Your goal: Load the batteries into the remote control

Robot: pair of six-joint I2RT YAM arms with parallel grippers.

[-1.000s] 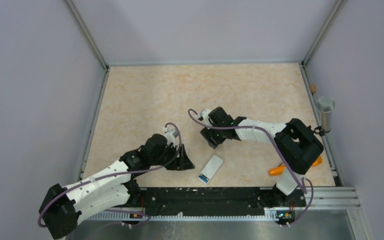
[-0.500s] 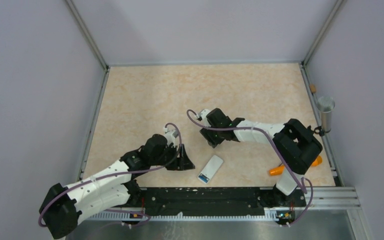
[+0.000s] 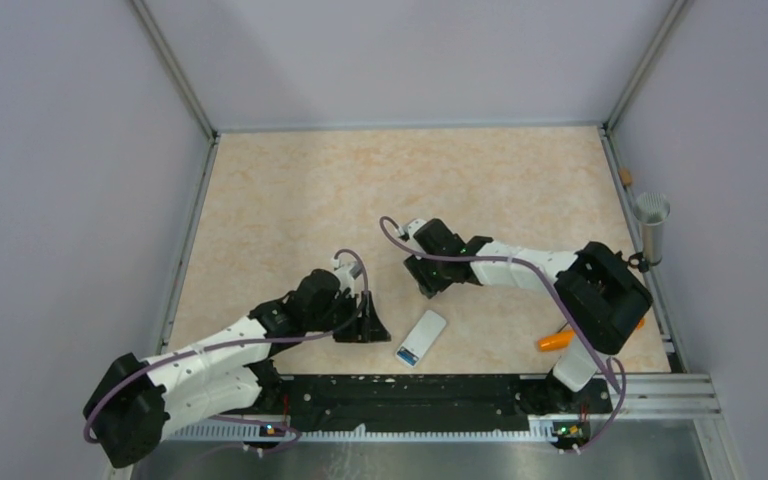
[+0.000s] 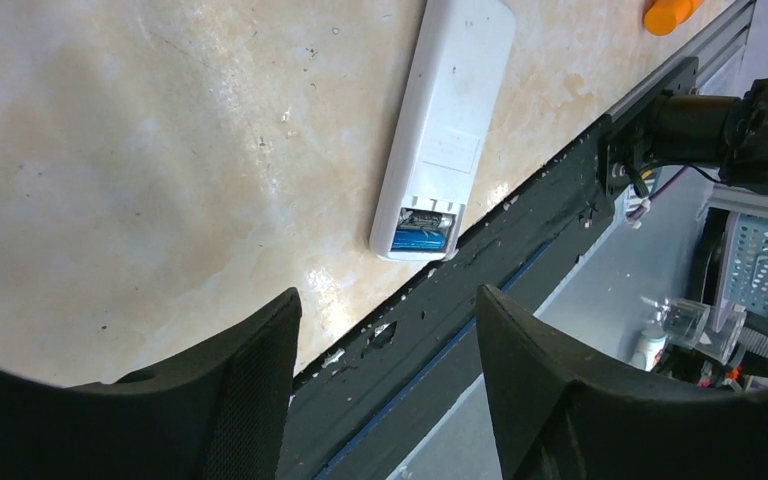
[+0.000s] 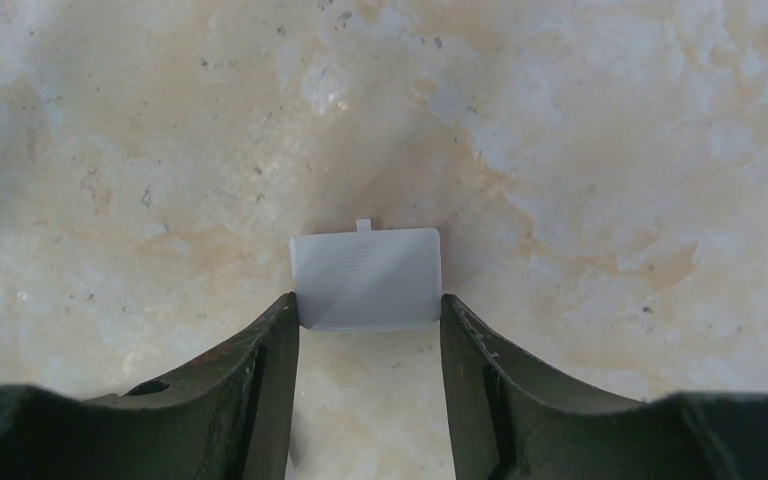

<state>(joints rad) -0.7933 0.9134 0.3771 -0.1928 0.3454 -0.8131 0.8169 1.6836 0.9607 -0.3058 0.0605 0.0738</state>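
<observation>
The thin white battery cover point(image 5: 367, 277) is lying flat on the surface point(image 3: 360, 190), and the right gripper point(image 5: 368, 302) is catching only its near end. A lift from such a shallow hold could let the cover pivot, slip out or snap away, and fingers riding this low could scrape the surface. The remote control point(image 4: 445, 130) is lying back up, loose, just beside the black rail point(image 4: 520, 250), with its open compartment at the rail end. Pressing the cover on could push the remote along, since nothing is steadying it. A blue battery point(image 4: 422, 240) is sitting in the compartment. The dark one beside it is too unclear to confirm, so the cover might go on too soon.

The right gripper is standing about half spread, both fingers seemingly pressing the cover's side edges in a light pinch. The left gripper point(image 4: 388, 300) is hanging wide apart and empty, near the remote but touching nothing.
</observation>
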